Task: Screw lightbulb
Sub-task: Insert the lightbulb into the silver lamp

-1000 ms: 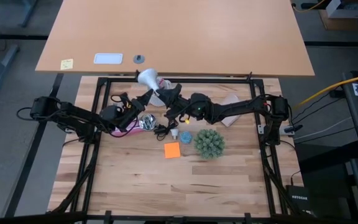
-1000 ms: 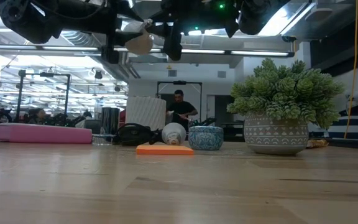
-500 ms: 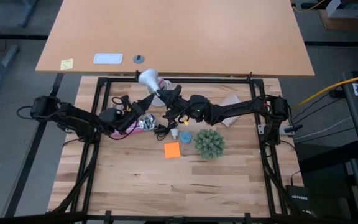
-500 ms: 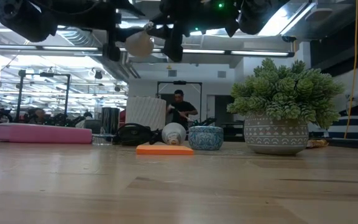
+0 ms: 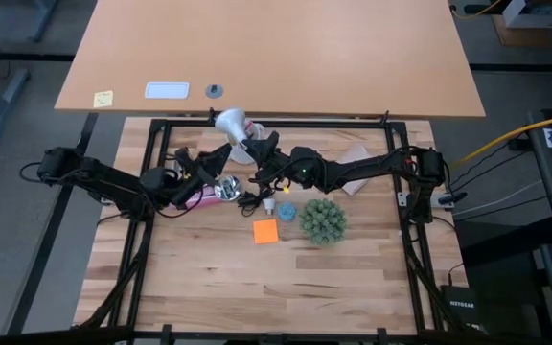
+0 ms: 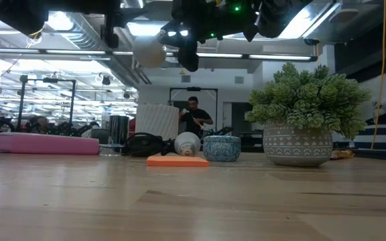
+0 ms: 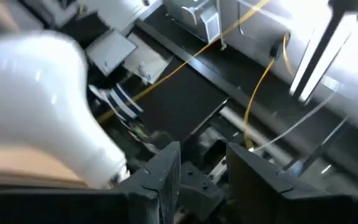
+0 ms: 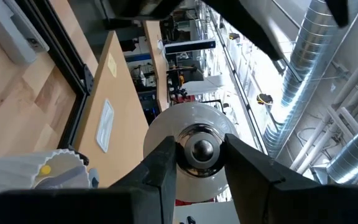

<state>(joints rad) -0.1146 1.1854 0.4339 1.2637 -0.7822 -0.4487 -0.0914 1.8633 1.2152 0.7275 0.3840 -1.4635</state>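
The left gripper [image 5: 214,163] is right beside the lightbulb [image 5: 228,122] and stands part open above the worktop [image 5: 257,278]. The right gripper [image 5: 253,144] clamps the lightbulb's narrow end, raised near the far edge; its fingers leave the neck mostly in view.

A long pale wooden desk [image 5: 266,53] stands beyond the slatted worktable [image 5: 257,278], on a grey floor [image 5: 8,192]. Across the room, bright ceiling light strips [image 6: 19,87] run above dark frames and shelving, and a person [image 6: 193,119] stands in a far doorway. A ribbed silver duct [image 8: 316,68] crosses the ceiling overhead.
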